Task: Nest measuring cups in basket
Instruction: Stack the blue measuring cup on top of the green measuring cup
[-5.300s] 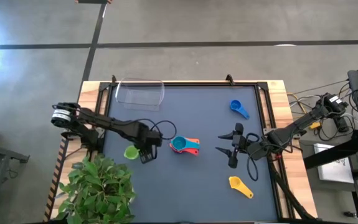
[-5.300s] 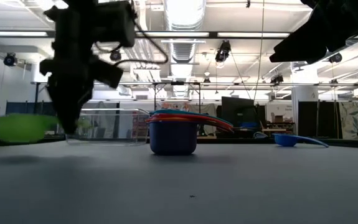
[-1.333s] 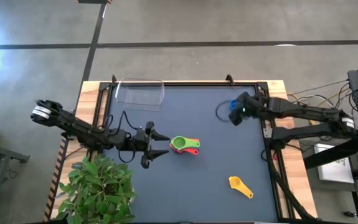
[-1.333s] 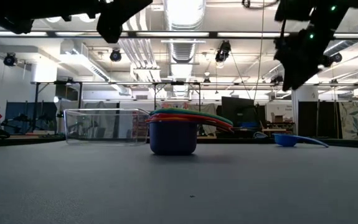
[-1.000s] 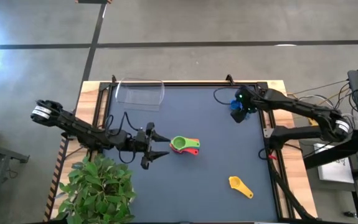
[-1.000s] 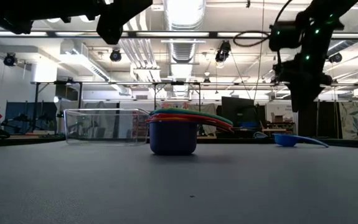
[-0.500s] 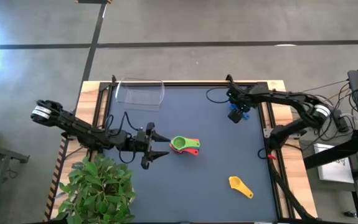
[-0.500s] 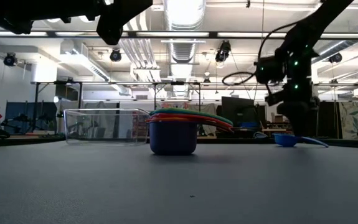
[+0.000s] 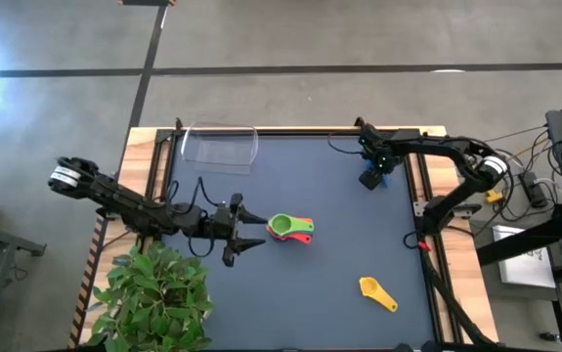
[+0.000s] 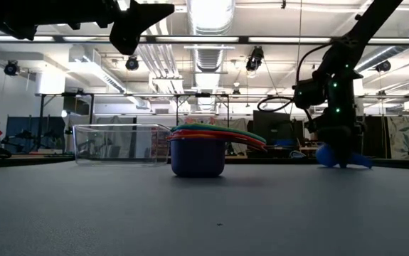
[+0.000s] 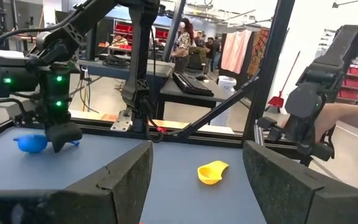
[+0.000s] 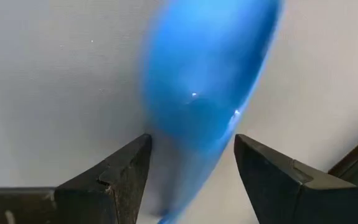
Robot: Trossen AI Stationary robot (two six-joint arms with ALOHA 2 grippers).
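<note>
From above, the right pincer is down over the blue cup near the tabletop's far right edge; the left pincer waits spread beside the nested stack, with the basket well apart. Level across, the yellow cup is not visible. In the right wrist view the fingers straddle the blue cup without closing, so an off-centre pinch could squirt it toward the edge rail.

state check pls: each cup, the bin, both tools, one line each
Blue cup: on the table, between the right tool's open fingers, not yet gripped.
Yellow cup: lying loose on the table, apart from the rest.
Stacked cups: nested mid-table, green on top, outside the bin.
Bin: upright at the far edge, no cups inside.
Left tool: open, empty, beside the stack.
Right tool: open, down over the blue cup.
</note>
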